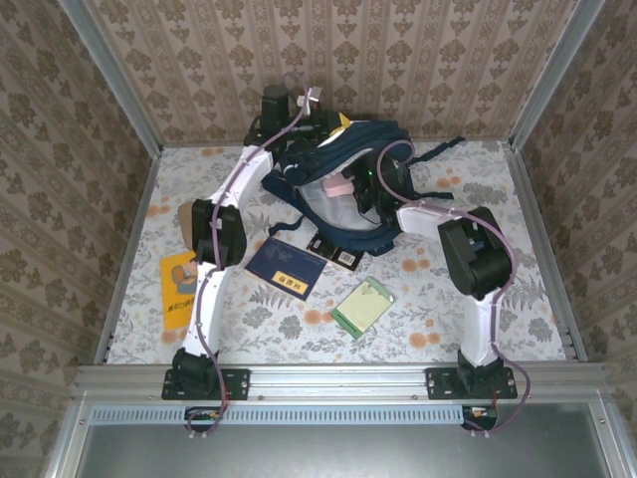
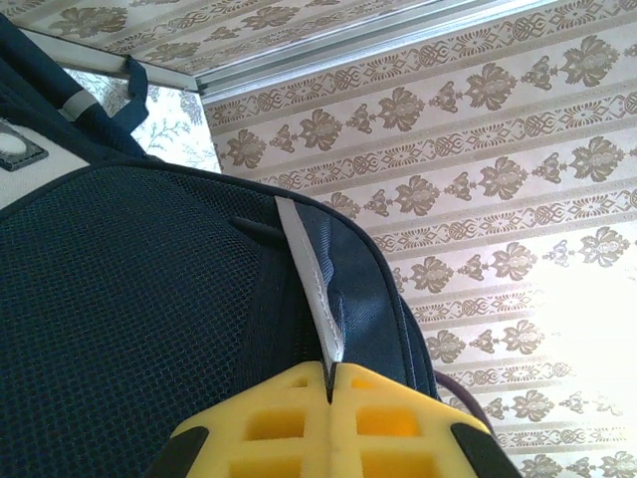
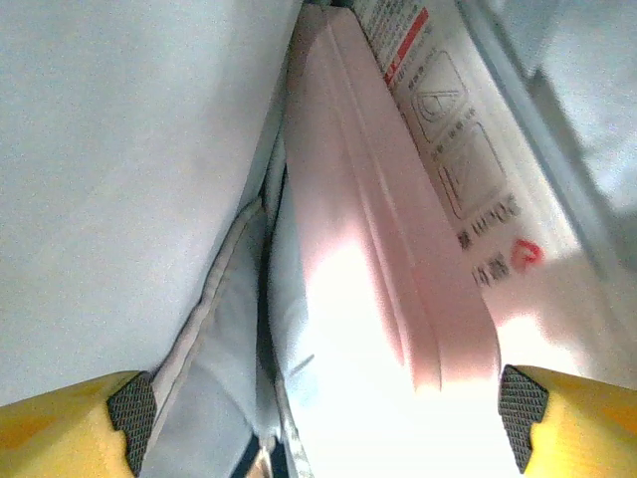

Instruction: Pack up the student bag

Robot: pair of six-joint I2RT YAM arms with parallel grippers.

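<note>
The student bag, navy with white stripes, lies at the back of the table with its mouth held open toward the front. At the bag's top edge my left gripper is holding it up; in the left wrist view the yellow fingers are shut on a white reflective strip of the bag. My right gripper reaches into the opening. It is open, its pads wide apart. A pink flat case lies against the pale lining, its near end just beside the right pad, free of any grip.
On the flowered table in front of the bag lie a navy booklet, a black item, a green notebook and an orange book at the left. Patterned walls close in three sides.
</note>
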